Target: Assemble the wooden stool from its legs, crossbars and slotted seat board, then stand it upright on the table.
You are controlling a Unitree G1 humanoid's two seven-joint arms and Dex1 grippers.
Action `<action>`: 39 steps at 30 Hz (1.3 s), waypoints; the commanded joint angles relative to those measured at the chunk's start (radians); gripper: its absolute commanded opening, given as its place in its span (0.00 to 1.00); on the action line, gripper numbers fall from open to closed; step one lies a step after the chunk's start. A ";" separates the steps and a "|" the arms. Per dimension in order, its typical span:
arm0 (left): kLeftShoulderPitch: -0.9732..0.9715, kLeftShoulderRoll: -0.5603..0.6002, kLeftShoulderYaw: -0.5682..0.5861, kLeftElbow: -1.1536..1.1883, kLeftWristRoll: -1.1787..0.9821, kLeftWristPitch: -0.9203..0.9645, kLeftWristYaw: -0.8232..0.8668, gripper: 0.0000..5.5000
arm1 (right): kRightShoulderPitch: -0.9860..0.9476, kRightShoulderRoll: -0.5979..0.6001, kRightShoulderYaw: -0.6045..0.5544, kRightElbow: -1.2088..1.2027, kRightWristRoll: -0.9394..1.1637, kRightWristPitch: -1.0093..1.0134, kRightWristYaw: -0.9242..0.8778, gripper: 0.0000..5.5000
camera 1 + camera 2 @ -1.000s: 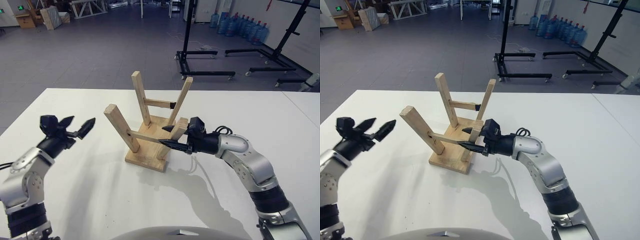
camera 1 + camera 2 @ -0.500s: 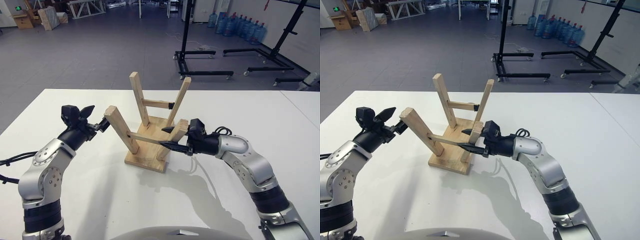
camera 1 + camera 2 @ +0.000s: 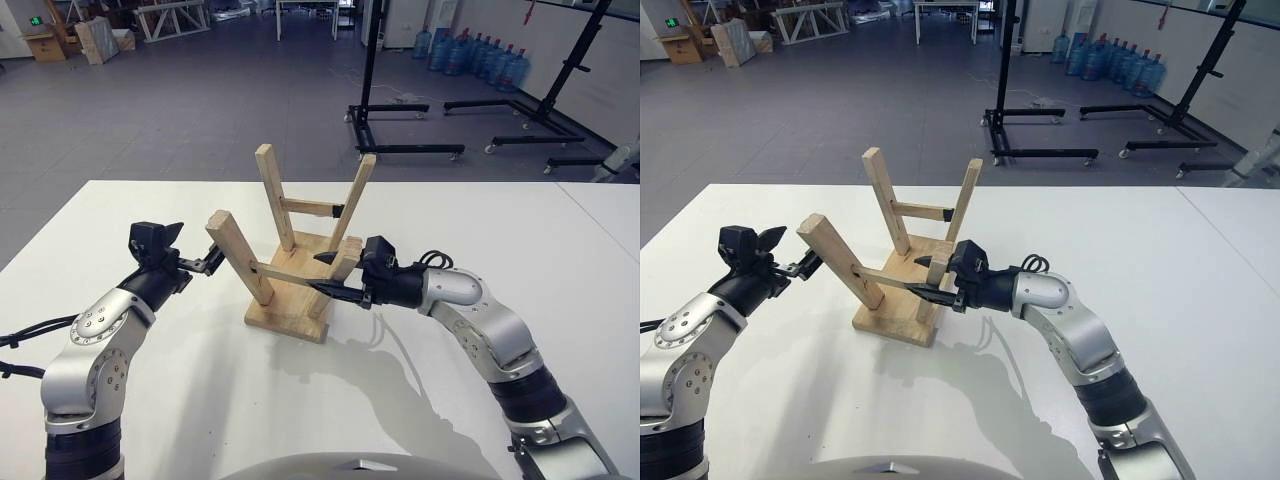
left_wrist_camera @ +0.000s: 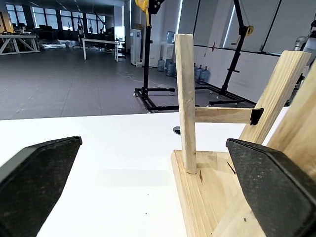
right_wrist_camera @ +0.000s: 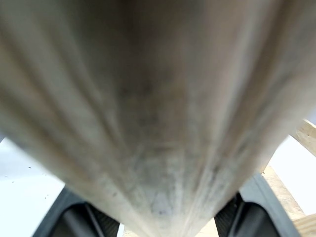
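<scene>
- Stool [image 3: 290, 300] upside down on white table [image 3: 200, 400]; seat board [image 3: 285, 318] flat on the table, legs pointing up.
- Right claw [image 3: 320, 273] clamped on near-right leg [image 5: 158, 98], one finger on its far side and one on its near side; the wood sits between the pads in the right wrist view.
- Thin front crossbar [image 3: 285, 275] runs from just beside the right claw tips across to near-left leg [image 3: 240, 260].
- Near-left leg is tilted, its top leaning toward left claw [image 3: 196, 244].
- Left claw spread wide, nothing between the fingers; one finger [image 3: 207, 262] right at the top end of the near-left leg, cannot tell if touching.
- Left wrist view: that leg lies by the outer side of one pad [image 4: 266, 187]; seat board is beyond the claw.
- Two rear legs [image 3: 275, 195] stand past both claws, joined by rear crossbar [image 3: 310, 208] with a dark clip at one end.
- Seat board is directly under the right claw, and to the side of the left claw.
</scene>
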 commanded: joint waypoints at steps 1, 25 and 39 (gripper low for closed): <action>-0.013 -0.032 -0.114 -0.003 -0.048 0.018 -0.060 0.98 | 0.003 0.043 0.078 0.041 -0.028 0.117 -0.046 0.37; 0.183 0.480 0.335 0.093 -0.443 0.215 -0.664 0.98 | -0.034 -0.284 -0.370 0.314 0.104 0.005 0.251 0.81; -0.330 0.073 -0.123 0.273 -0.158 0.021 -0.162 0.98 | -0.112 0.114 -0.042 0.075 0.025 0.072 -0.026 0.81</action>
